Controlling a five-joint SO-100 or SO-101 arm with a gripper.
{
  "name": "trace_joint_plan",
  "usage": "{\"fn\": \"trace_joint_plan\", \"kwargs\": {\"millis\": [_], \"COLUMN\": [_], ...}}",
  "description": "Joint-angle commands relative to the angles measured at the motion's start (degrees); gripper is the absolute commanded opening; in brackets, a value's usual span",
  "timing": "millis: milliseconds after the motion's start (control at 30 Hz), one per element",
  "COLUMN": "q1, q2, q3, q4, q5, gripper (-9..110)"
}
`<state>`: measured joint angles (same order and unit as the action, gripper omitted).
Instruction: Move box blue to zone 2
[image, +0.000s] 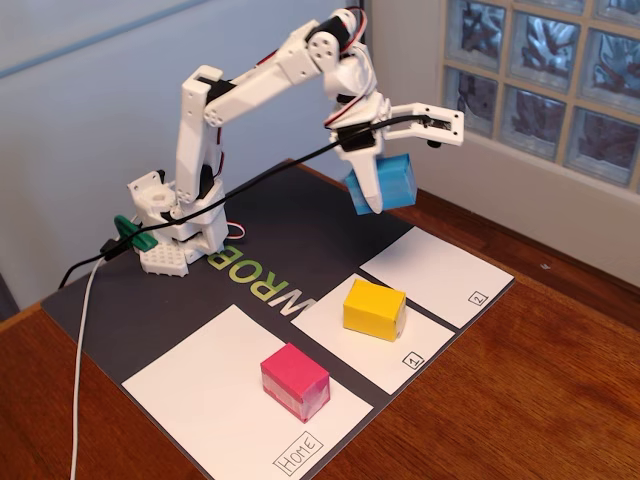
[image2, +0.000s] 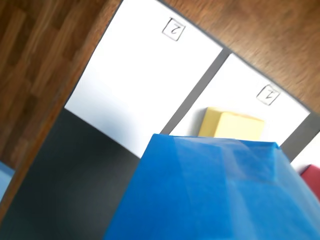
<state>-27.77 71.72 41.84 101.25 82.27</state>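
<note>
The blue box (image: 392, 183) hangs in the air at the back of the mat, held by my white gripper (image: 380, 195), which is shut on it. It is well above the mat, behind zone 2 (image: 435, 275), the white panel with a boxed "2" at its corner. In the wrist view the blue box (image2: 215, 190) fills the lower right, close to the lens, and my fingers are hidden behind it. Zone 2 (image2: 145, 80) lies ahead, bare.
A yellow block (image: 374, 309) sits on the panel marked "1" (image: 345, 345); it also shows in the wrist view (image2: 231, 125). A pink block (image: 295, 381) sits on the Home panel (image: 215, 400). The arm base (image: 175, 225) stands at back left. A glass-block window is at the right.
</note>
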Motion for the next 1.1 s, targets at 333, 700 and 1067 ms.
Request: {"fn": "trace_joint_plan", "kwargs": {"millis": [333, 700, 1067], "q1": [-4.6, -7.9, -7.9], "q2": [-4.6, -10.5, -17.8], "q3": [-1.2, -1.1, -1.2], "q4": [7.7, 3.3, -1.3], "q5": [4.9, 16.1, 25.8], "gripper": [-1, -1, -1]}}
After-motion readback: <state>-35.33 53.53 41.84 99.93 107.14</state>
